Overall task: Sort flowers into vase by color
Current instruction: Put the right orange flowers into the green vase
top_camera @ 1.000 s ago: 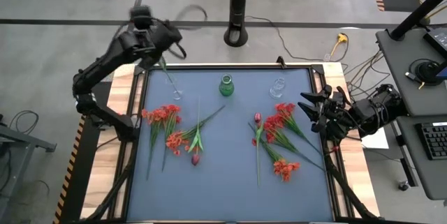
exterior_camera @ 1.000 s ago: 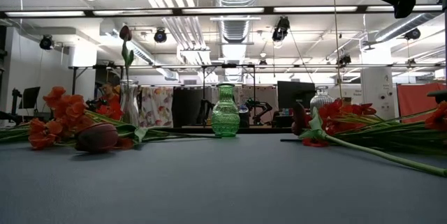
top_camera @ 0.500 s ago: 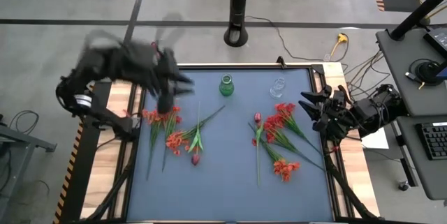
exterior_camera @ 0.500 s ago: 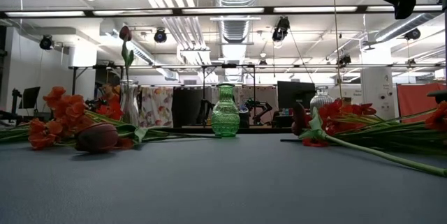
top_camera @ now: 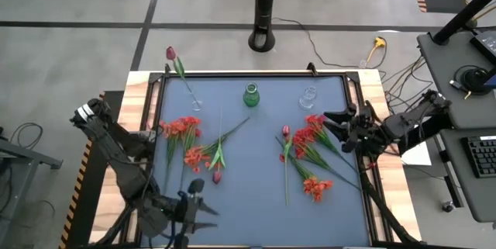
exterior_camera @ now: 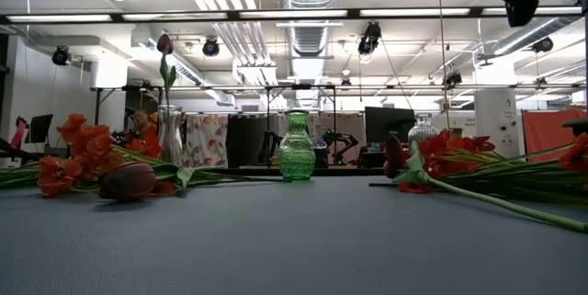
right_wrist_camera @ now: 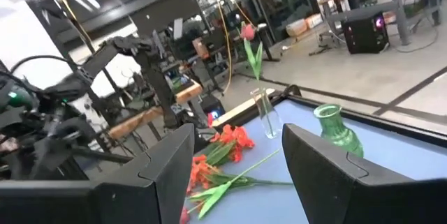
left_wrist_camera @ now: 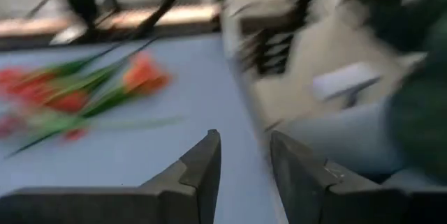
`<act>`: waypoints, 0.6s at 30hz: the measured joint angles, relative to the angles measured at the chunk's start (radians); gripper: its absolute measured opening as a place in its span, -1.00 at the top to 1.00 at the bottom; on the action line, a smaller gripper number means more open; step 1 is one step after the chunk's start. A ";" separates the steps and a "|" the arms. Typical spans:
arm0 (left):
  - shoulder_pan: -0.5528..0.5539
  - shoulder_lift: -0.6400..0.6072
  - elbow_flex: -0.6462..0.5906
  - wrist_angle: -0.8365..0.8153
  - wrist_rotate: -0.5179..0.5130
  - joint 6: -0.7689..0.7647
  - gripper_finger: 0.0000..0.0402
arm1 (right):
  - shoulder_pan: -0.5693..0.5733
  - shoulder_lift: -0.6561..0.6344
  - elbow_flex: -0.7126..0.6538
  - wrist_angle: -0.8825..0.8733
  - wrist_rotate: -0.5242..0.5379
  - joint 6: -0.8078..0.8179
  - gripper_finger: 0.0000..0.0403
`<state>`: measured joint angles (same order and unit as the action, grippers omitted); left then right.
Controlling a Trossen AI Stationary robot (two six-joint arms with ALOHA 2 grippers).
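Fingers of the left end effector [top_camera: 203,205] stand a little apart with nothing between them; the wrist view shows a narrow gap of blue mat between the two dark fingers [left_wrist_camera: 199,172], though that picture is smeared, so the gap may be a shade wider or narrower than it looks. This end effector is raised above the near-left corner of the worktop [top_camera: 256,218], pointing across the mat, apart from every flower.

The right end effector [top_camera: 335,120] hangs over the right edge of the worktop, its fingers [right_wrist_camera: 167,158] about half open and empty, just beside the right-hand flowers.

One dark maroon tulip [top_camera: 171,53] stands upright in a clear vase [top_camera: 195,104] at the far left of the mat; the low view shows its bud [exterior_camera: 164,43] high above the glass. A green vase [top_camera: 251,95] stands at the far middle and a second clear vase [top_camera: 308,96] at the far right, both with no flower in them.

The other flowers lie flat on the mat in two groups. On the left, red and orange-red clusters [top_camera: 180,129] lie with their stems crossing, and a maroon tulip bud [top_camera: 217,176] rests beside them toward the near edge. On the right, more red blooms [top_camera: 313,125] fan out with long green stems, an orange-red cluster [top_camera: 316,188] lies nearer the front, and another maroon bud [top_camera: 285,132] lies at that group's left side.
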<state>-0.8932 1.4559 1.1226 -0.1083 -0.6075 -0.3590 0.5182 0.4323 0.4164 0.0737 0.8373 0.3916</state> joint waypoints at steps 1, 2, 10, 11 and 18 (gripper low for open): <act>-0.003 0.000 -0.048 0.099 -0.001 0.017 0.51 | 0.000 0.041 0.023 0.002 0.000 0.011 -0.04; 0.000 -0.001 -0.092 0.178 -0.003 0.021 0.54 | 0.000 0.082 0.048 -0.003 -0.001 0.020 -0.04; 0.087 -0.003 -0.306 0.258 -0.073 -0.223 0.71 | 0.000 0.419 0.346 -0.483 -0.066 0.368 -0.04; 0.094 -0.003 -0.323 0.256 -0.073 -0.258 0.72 | 0.000 0.459 0.384 -0.563 -0.095 0.436 -0.04; 0.100 -0.003 -0.372 0.255 -0.057 -0.314 0.74 | 0.000 0.712 0.564 -0.927 -0.380 0.733 -0.04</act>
<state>-0.7937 1.4529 0.7502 0.1468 -0.6643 -0.6728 0.5186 1.1445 0.9799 -0.8533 0.4572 1.1243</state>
